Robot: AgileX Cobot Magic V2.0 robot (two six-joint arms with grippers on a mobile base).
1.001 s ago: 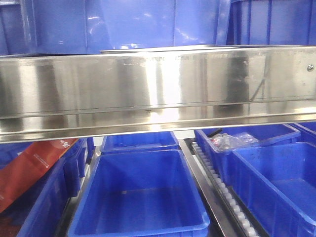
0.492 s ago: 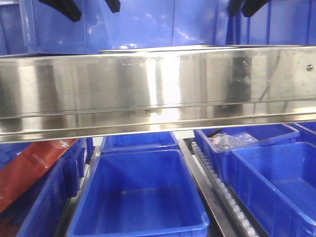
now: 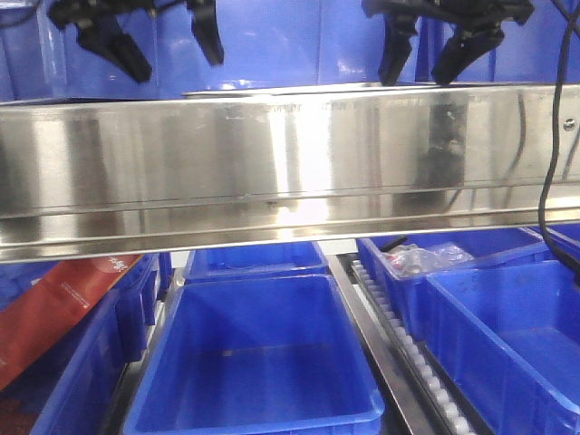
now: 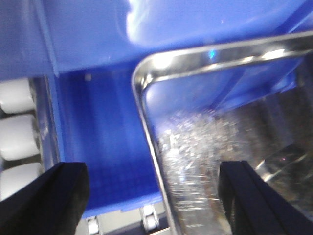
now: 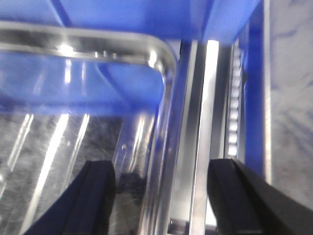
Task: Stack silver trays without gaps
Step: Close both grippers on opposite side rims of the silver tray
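- Stainless steel fills the middle of the front view: a long, broad shelf rail (image 3: 290,163) runs the full width, with a screw near its right end.
- Blue plastic bins (image 3: 263,349) sit in rows below the rail, and more blue bins (image 3: 263,41) stand on the level above it.
- A roller track (image 3: 408,344) runs between the lower bins. A red carton (image 3: 54,313) leans at the lower left, and a clear bag (image 3: 417,261) lies in a bin at the right rear.
- A black cable (image 3: 548,145) hangs down the right side, in front of the rail.
- The silver tray (image 3: 299,89) shows in the front view only as a thin bright rim just above the rail's top edge.
- Seen from the left wrist, the silver tray (image 4: 205,147) lies on the blue gridded floor (image 4: 98,147) of a bin, its rounded corner near the bin's back wall. White rollers (image 4: 17,132) show at the far left.
- From the right wrist, the tray's other rounded corner (image 5: 161,58) sits beside steel rails (image 5: 205,122) and a second roller track (image 5: 234,112).
- The left fingers (image 3: 122,54) hang spread wide above the rail, holding nothing. In the wrist view, one of the left fingers (image 4: 49,196) is over the blue floor and the other over the tray.
- The right fingers (image 3: 458,56) are also spread and empty, tips pointing down close to the tray rim. In the wrist view, one of the right fingers (image 5: 95,196) is over the tray and the other over the rails.
- Whether any finger touches the tray cannot be told.
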